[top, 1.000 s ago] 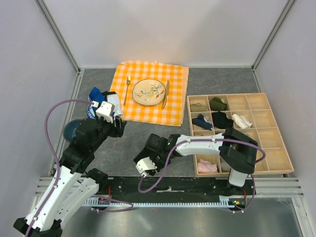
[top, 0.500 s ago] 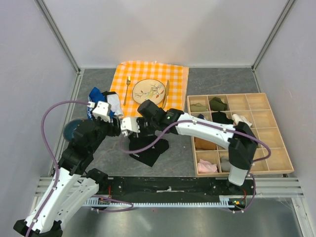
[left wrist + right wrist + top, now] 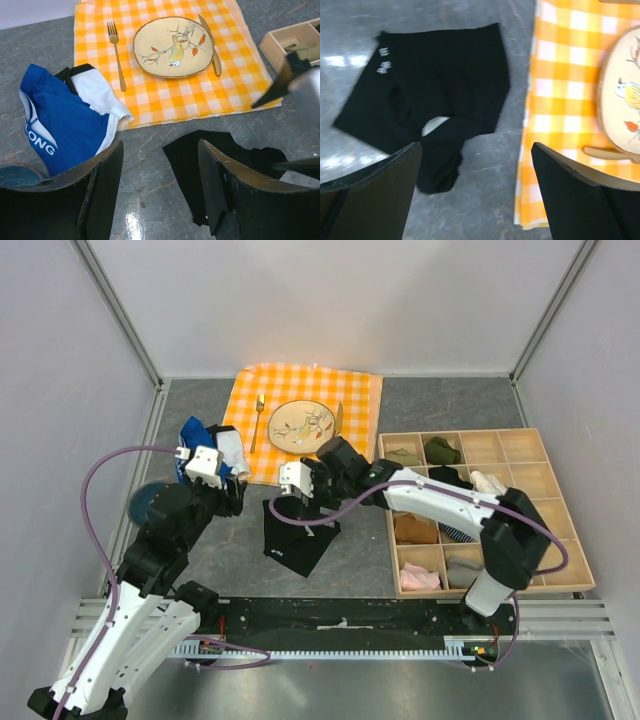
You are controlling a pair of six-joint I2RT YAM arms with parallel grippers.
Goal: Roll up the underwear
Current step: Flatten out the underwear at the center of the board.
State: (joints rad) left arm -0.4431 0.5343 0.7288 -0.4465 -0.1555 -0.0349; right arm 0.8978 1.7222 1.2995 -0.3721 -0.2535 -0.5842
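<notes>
The black underwear (image 3: 293,537) lies loosely spread on the grey tabletop, just in front of the checked cloth. Small white lettering shows on its waistband in the right wrist view, and one part is bunched near the crotch (image 3: 440,100). My right gripper (image 3: 476,147) hovers open above the underwear's edge nearest the cloth, holding nothing; from above, the right gripper (image 3: 303,498) sits at the garment's far end. My left gripper (image 3: 160,145) is open and empty over bare table, with the underwear (image 3: 186,165) just to its right. In the top view the left gripper (image 3: 236,496) is left of the garment.
A blue garment with white trim (image 3: 197,437) lies at the left by the cloth. The orange checked cloth (image 3: 350,390) carries a plate (image 3: 300,425), fork (image 3: 258,422) and knife. A wooden compartment tray (image 3: 580,530) with folded items stands on the right. A blue round bowl (image 3: 140,502) lies far left.
My right gripper swung from the near edge toward the cloth dragging the underwear, then opened and let it go; it now lies spread. The left arm barely moved.
</notes>
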